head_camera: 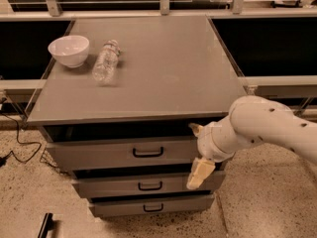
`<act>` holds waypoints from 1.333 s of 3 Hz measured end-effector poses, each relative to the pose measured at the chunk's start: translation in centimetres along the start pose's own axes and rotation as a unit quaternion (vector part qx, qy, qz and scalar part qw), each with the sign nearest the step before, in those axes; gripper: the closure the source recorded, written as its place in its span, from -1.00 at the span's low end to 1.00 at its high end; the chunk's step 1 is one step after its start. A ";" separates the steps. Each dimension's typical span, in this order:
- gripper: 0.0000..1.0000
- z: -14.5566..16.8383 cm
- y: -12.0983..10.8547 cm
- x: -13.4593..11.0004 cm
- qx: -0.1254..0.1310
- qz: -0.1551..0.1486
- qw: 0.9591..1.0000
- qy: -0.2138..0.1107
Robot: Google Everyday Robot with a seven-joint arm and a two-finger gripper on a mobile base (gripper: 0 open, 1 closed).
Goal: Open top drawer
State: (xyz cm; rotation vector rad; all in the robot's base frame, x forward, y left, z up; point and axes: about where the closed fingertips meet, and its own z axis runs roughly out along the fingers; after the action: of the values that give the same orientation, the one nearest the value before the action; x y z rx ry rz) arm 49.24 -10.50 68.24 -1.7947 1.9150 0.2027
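Top drawer (99, 155) sits right under the grey cabinet top (163, 68), the highest and tallest of three grey fronts, black loop handle (148, 152) at its centre, dark gap above its upper edge. Gripper (197, 152) is at the right end of that drawer front, well right of the handle, released and holding nothing. One cream finger (200, 171) hangs down over the middle drawer's right end, the other tip pokes up near the dark gap. Whether either finger touches the front can't be told. White arm (262, 123) comes in from the right edge, wrist just beside the cabinet's front right corner. Middle drawer (109, 186) and bottom drawer (119, 207) are below, each with a smaller black handle. On the cabinet top, far left: white bowl (69, 50) upright, clear plastic bottle (106, 62) lying on its side just right of it, not touching. Speckled floor (29, 197) around, black cable (20, 143) at left.
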 end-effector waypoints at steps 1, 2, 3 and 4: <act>-1.00 0.8 -0.1 1.1 -0.027 0.005 0.999 0.026; -1.00 1.3 0.3 1.8 -0.059 0.016 0.997 0.049; -1.00 1.5 0.9 2.4 -0.089 0.024 0.993 0.071; -1.00 0.6 1.7 2.9 -0.107 0.033 0.990 0.088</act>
State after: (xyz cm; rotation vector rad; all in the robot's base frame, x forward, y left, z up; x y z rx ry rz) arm 47.78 -12.68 66.05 -1.9451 2.1472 0.2916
